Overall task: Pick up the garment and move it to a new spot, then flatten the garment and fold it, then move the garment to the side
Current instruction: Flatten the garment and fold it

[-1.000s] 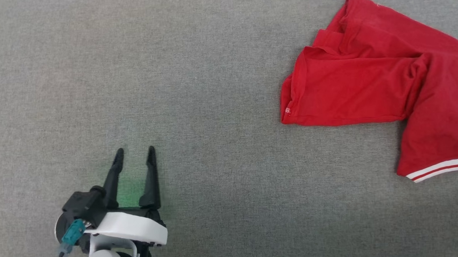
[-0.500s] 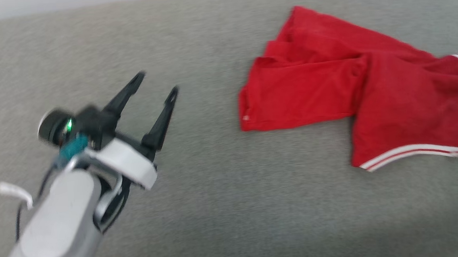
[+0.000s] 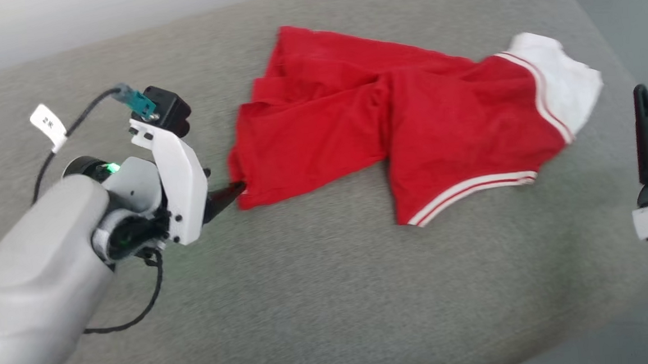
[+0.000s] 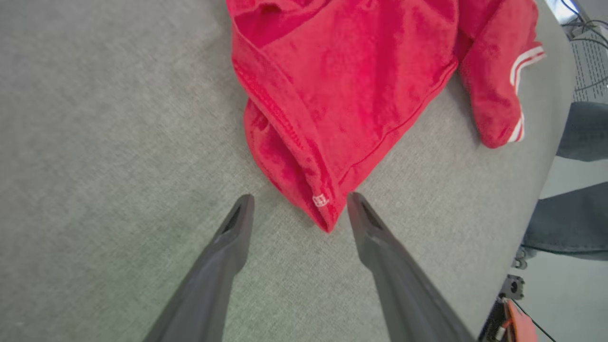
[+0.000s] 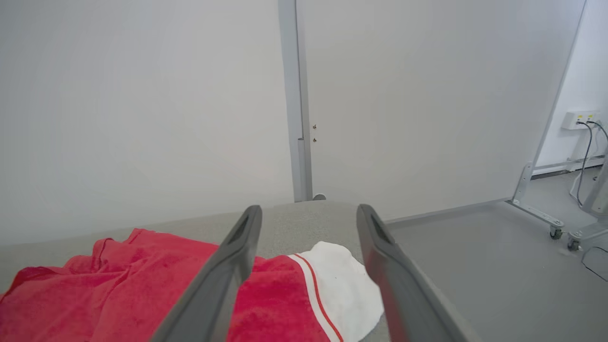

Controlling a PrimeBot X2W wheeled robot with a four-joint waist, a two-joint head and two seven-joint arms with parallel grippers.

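Grey, fabric-covered worktop (image 3: 331,294) spreads under everything, with a rounded far right corner and a plain white wall (image 5: 142,95) behind it; a grey upright post (image 5: 297,95) splits that wall in the right wrist view.

On the far right part of the worktop lies the red soft-fabric T-shirt with white short sleeves and white-red-white striped trim (image 3: 411,131), crumpled and folded over itself. One white sleeve shows at its right end. The neckline and the second sleeve are hidden in the folds, though a striped band shows along the near edge.

From the lower left the pale left forearm (image 3: 32,278) reaches toward the shirt. Its white housing covers most of the left pincer in the head view, where one dark fingertip meets the shirt's nearest corner. From the left wrist, the left pincer (image 4: 300,199) stands spread, one finger on each side of that hem corner, not pinching it. Whether the fingers touch the cloth I cannot tell.

Cut off by the head view's right edge, the right pincer (image 5: 308,209) shows there as one upright finger. Its own view shows it spread wide, holding nothing, with the white sleeve seen between its fingers.

Two slate-grey shapes (image 4: 570,133) beyond the worktop's edge are cropped and unclear.

A white paper tag (image 3: 47,123) hangs on the left arm's cable, its print unreadable, as is the tiny white label (image 4: 320,200) on the hem.
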